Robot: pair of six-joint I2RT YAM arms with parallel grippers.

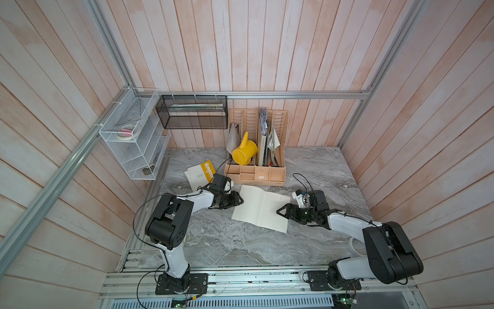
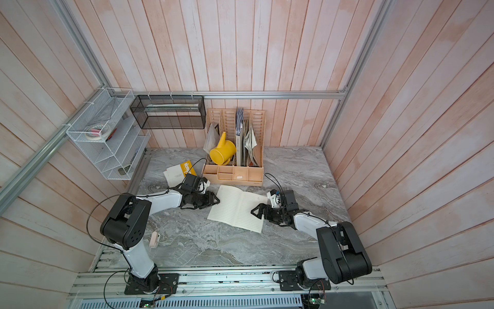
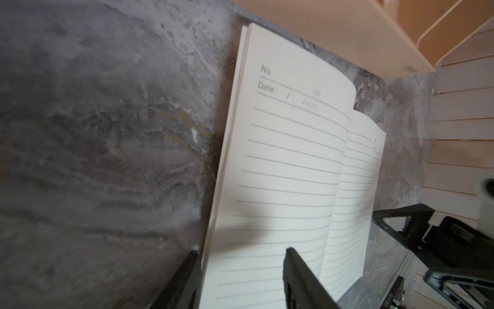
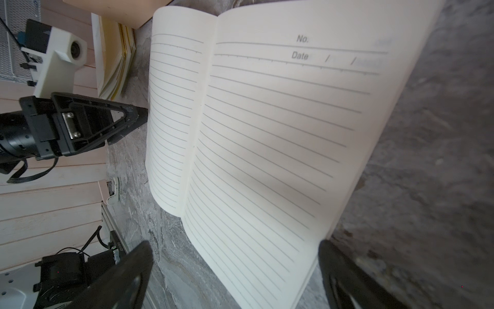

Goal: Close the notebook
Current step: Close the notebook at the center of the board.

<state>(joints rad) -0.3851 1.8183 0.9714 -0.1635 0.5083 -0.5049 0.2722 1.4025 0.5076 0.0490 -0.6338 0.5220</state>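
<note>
The left tool is being held open at the left edge of the notebook, one finger above the lined page and the other outside the edge. The right tool is being held open too, with the outer edge of the right page between its fingers. The notebook is lying open on the worktop, just before the beige organizer, between both tools.

Soft even light, faint shadows, wide-angle edge distortion, close-range blur in both wrist views
</note>
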